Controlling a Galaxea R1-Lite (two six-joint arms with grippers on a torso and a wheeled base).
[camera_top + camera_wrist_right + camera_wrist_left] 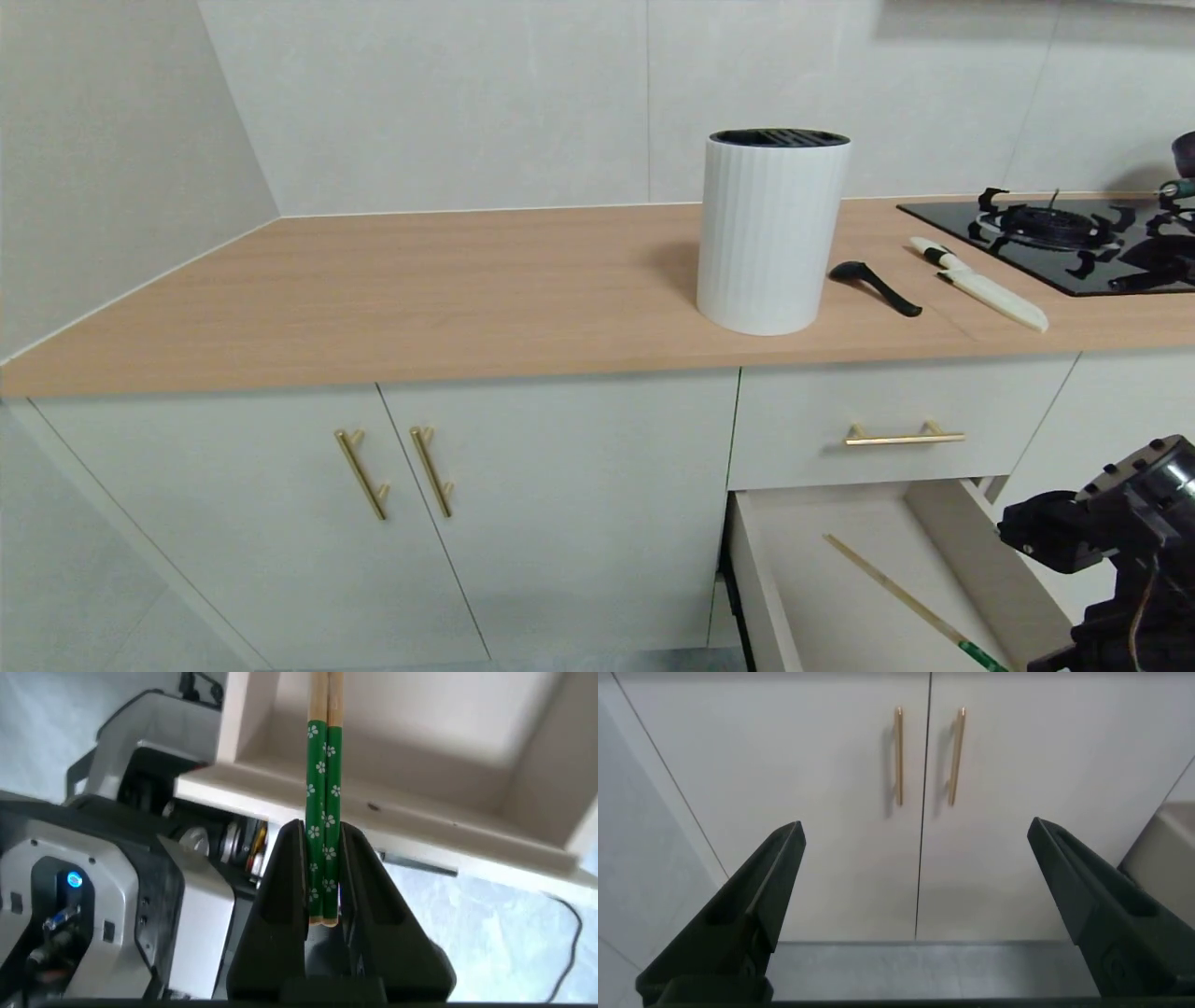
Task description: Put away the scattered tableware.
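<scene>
Left gripper [915, 829]: fingers spread wide apart and holding nothing, facing the pair of closed cabinet doors [920, 775] under the left part of the bench [420, 289]. On the bench top, right of its middle and close to the front edge, stands a white ribbed holder [770, 233] with a black slotted top. A black spoon [873, 283] lies just beside it on the right, and a white knife [980, 283] lies a little farther right, near the black hob [1055, 233] set into the bench's right end. Below the right part of the bench, under a closed drawer, a lower drawer [756, 579] stands pulled open. Right gripper [323, 859]: fingers clamped on the green flowered ends of a pair of chopsticks [323, 765], whose pale wooden tips reach out over the open drawer; whether the tips touch its floor cannot be told. Step in hand, as judged: stowing the chopsticks in the drawer, with the spoon and knife not yet put away. The next move calls for lowering the pair until it lies flat inside the drawer walls, then parting the fingers and lifting clear without dragging the chopsticks back out.
</scene>
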